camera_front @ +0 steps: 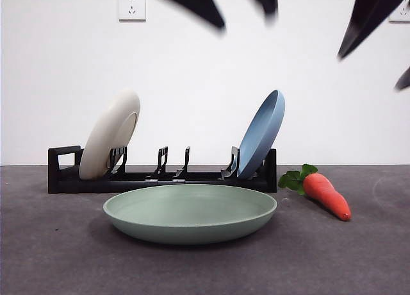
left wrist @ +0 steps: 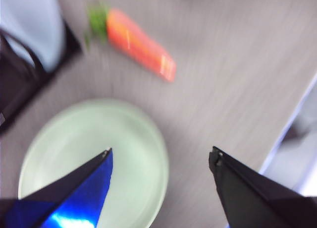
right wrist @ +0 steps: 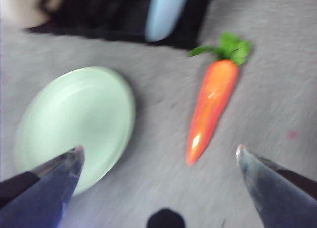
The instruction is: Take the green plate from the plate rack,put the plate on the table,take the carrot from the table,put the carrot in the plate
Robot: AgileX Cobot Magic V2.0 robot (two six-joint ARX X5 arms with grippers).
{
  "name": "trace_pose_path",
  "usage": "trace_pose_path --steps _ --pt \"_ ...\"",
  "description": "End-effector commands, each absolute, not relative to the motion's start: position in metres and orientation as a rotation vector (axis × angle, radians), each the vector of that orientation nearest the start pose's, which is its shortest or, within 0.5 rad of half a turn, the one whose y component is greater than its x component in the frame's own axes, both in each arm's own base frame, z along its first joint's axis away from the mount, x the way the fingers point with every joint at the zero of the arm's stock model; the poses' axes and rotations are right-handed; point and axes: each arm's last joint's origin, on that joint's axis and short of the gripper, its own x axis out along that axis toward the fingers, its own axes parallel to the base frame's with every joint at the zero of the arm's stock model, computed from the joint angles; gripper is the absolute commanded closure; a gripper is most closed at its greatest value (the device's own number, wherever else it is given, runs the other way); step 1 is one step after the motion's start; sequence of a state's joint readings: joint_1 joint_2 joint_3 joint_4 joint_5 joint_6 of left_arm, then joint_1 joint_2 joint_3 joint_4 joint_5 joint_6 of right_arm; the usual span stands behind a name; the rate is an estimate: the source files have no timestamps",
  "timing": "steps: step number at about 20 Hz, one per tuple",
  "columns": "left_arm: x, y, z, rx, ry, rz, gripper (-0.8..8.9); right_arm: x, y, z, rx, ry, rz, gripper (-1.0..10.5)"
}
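Note:
The green plate (camera_front: pixel 190 211) lies flat on the table (camera_front: pixel 57 256), in front of the plate rack (camera_front: pixel 160 177). The carrot (camera_front: pixel 327 193) lies on the table to the plate's right, leaves toward the rack. My left gripper (camera_front: pixel 245 18) hangs open and empty high above the plate; its wrist view shows the plate (left wrist: pixel 94 158) under the gripper (left wrist: pixel 161 152) and the carrot (left wrist: pixel 141 44) beyond. My right gripper (camera_front: pixel 369 72) hangs open and empty above the carrot; in its wrist view (right wrist: pixel 159 148) the carrot (right wrist: pixel 210 109) lies between the jaws, with the plate (right wrist: pixel 74 124) to one side.
A cream-white plate (camera_front: pixel 110 134) leans in the rack's left end by the loop handle. A blue plate (camera_front: pixel 262 133) leans in its right end. The middle slots hold nothing. A white wall with a socket (camera_front: pixel 132 5) stands behind.

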State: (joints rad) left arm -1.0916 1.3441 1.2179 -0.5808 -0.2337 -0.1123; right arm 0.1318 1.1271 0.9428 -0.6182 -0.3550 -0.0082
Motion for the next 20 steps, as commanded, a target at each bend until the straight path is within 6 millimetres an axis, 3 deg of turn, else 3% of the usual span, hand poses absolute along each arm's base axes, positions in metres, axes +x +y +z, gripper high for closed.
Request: trace_pose_path --steps 1,5,10,12,14,18,20 --pt "0.124 -0.227 0.354 0.234 0.556 -0.797 4.8 0.249 0.045 0.267 0.082 0.845 0.423 2.6" --pt "0.102 -0.182 0.389 0.122 0.454 -0.81 4.8 0.288 0.056 0.225 0.05 0.889 0.385 2.6" --pt "0.084 -0.148 0.404 0.074 0.413 -0.815 4.8 0.315 0.073 0.185 0.008 0.899 0.329 2.6" --pt "0.08 -0.141 0.404 0.064 0.437 -0.808 4.8 0.321 0.078 0.175 -0.016 0.894 0.305 2.7" --pt "0.078 -0.137 0.402 0.062 0.468 -0.798 4.8 0.325 0.081 0.168 -0.028 0.887 0.296 3.8" --pt "0.078 -0.136 0.399 0.078 0.491 -0.792 4.8 0.33 0.083 0.155 0.002 0.907 0.277 4.2" --pt "0.078 -0.136 0.399 0.078 0.49 -0.792 4.8 0.331 0.083 0.149 0.001 0.923 0.271 5.8"
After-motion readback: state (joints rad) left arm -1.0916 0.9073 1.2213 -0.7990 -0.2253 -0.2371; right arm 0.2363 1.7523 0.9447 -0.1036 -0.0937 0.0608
